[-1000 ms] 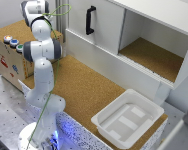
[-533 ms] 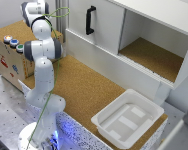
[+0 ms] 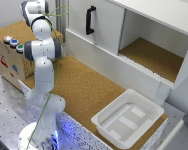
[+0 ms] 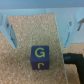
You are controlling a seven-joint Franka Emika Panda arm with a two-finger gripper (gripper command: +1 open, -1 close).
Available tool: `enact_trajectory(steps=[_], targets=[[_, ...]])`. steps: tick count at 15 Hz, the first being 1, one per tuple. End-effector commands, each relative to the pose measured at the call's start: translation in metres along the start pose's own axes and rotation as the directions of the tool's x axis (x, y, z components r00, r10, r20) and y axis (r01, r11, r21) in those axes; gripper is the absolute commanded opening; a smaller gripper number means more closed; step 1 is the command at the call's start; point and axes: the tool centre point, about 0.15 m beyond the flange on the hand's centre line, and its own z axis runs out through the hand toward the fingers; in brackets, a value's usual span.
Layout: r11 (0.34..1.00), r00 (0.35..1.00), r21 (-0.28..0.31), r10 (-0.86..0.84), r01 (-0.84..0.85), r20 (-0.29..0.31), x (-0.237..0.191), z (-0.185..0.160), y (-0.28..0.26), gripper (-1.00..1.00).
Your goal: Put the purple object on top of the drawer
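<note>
Looking down from the wrist view, the purple object [image 4: 39, 57], a cube with a yellow G on its upper face, sits on the cork top of the brown box [image 4: 35, 30], lying well below the two pale fingers [image 4: 7, 27] of the pincer [image 4: 36, 27], which stand spread wide apart and touch nothing; the pincer is released. Cube is clear of both fingers, roughly centred below the gap, slightly nearer the far-side finger with the arrow mark. A black bar [image 4: 73, 59] shows just beside the cube at the frame edge.

Exterior view: white robot arm [image 3: 41, 55] rises from its base at the exterior view's left and reaches up toward the back corner; the pincer and the cube cannot be made out there. Drawer [image 3: 144, 35], large white cabinet with black handle [image 3: 89, 20] and cork-lined opening, fills the upper part toward the exterior view's right. White plastic tray [image 3: 155, 111] sits on the tabletop near the front, well apart from the arm. Brown box with coloured buttons [image 3: 9, 52] stands at the exterior view's left, just beside the arm
</note>
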Motion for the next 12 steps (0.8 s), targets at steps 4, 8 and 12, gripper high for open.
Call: enact_trajectory(steps=[4, 8, 12], targets=[[0.979, 0.981, -0.074, -0.191, 0.189, -0.017, 0.014, -0.072, 0.019, 1.00], [0.964, 0.964, -0.063, -0.261, 0.257, -0.048, 0.024, -0.078, 0.073, 1.00], [0.952, 0.950, -0.014, -0.305, 0.305, -0.064, 0.017, -0.072, 0.129, 1.00]])
